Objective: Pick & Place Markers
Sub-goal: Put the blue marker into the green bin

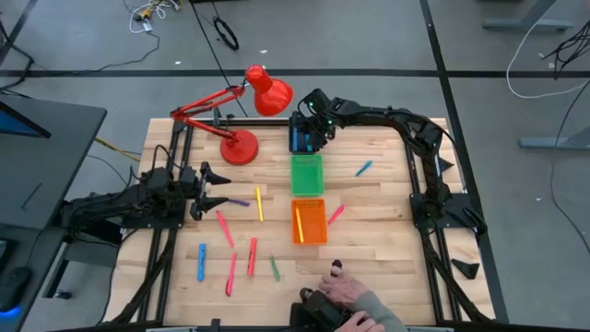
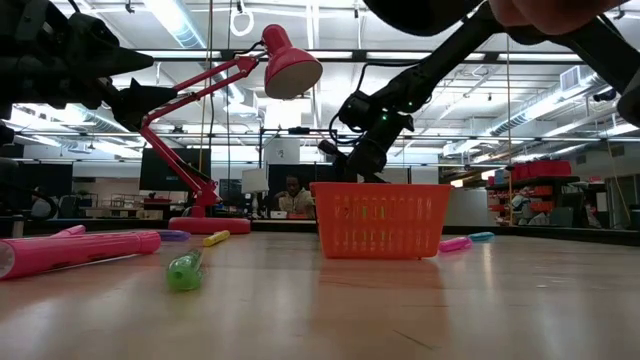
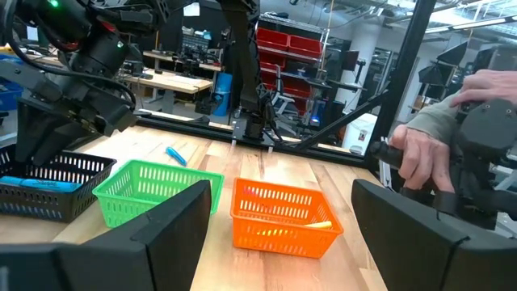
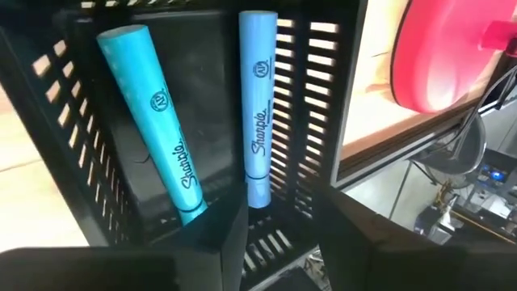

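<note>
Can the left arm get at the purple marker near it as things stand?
Probably yes. The left end effector is open and the purple marker lies just ahead of it on bare table, nothing between; the nearest yellow marker lies farther on.

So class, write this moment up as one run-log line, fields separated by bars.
right gripper: jaws open over black basket, two blue markers inside | left gripper: open, idle at left | orange basket: one yellow marker

Bright plastic on pale wood.

Three slotted trays in a row: black (image 1: pixel 301 136), green (image 1: pixel 307 174), orange (image 1: pixel 309 222). Two light-blue markers (image 4: pixel 166 133) with dark script lie in the black one. Loose markers on the blond tabletop (image 1: pixel 387 231) run pink (image 1: pixel 252 255), yellow (image 1: pixel 259 204), blue (image 1: pixel 201 261), green (image 1: pixel 274 268), purple (image 1: pixel 239 202). The desk lamp (image 1: pixel 241 120) is red; both arms are dark.
</note>
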Robot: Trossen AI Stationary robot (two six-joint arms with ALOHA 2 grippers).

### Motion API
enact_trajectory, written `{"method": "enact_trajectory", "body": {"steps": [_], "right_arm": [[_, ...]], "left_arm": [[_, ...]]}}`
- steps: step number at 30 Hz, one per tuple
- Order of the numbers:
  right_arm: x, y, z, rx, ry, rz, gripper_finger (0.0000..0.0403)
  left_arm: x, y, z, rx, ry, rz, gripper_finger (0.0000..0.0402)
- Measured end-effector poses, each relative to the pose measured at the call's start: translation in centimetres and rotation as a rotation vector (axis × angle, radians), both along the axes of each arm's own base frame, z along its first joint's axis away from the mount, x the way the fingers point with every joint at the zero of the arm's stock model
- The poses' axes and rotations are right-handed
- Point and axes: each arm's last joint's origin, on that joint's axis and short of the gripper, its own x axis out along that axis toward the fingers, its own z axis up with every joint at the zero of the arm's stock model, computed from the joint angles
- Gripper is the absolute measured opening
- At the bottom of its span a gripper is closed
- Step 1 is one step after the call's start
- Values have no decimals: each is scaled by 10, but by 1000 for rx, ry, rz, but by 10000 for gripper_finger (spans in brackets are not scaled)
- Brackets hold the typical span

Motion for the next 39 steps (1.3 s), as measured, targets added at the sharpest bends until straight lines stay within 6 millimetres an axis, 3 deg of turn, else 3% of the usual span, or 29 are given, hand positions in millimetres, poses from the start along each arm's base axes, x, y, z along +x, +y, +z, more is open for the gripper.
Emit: {"method": "enact_trajectory", "body": {"steps": [9, 18, 27, 39], "right_arm": [[-3, -3, 4, -26, 18, -74, 141], [-17, 8, 38, 20, -40, -155, 141], [-48, 36, 39, 45, -96, -203, 141], [-72, 88, 54, 150, -284, -304, 141]], "left_arm": [[0, 0, 0, 0, 0, 0, 307], [0, 0, 0, 0, 0, 0, 307], [0, 0, 0, 0, 0, 0, 307], [0, 0, 0, 0, 0, 0, 307]]}}
